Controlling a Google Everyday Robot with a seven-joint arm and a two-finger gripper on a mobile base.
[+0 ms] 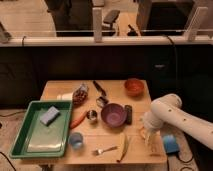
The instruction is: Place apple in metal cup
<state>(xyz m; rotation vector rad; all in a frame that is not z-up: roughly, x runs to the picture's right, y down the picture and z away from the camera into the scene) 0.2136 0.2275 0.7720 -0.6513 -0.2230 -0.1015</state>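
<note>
The metal cup (92,116) stands near the middle of the wooden table (60,89), just left of the purple bowl (114,114). My white arm (172,116) reaches in from the right. My gripper (149,140) points down at the table's front right part. A small orange-yellow patch right at the gripper looks like the apple (143,133), mostly hidden by the gripper. I cannot tell whether it is held. The gripper is well to the right of the metal cup, with the purple bowl between them.
A green tray (20,140) with a blue sponge (49,115) lies at the left. An orange bowl (134,86) stands at the back right. A pale blue cup (76,140), fork (104,150) and banana (123,146) lie along the front. A carrot (78,120) lies by the metal cup.
</note>
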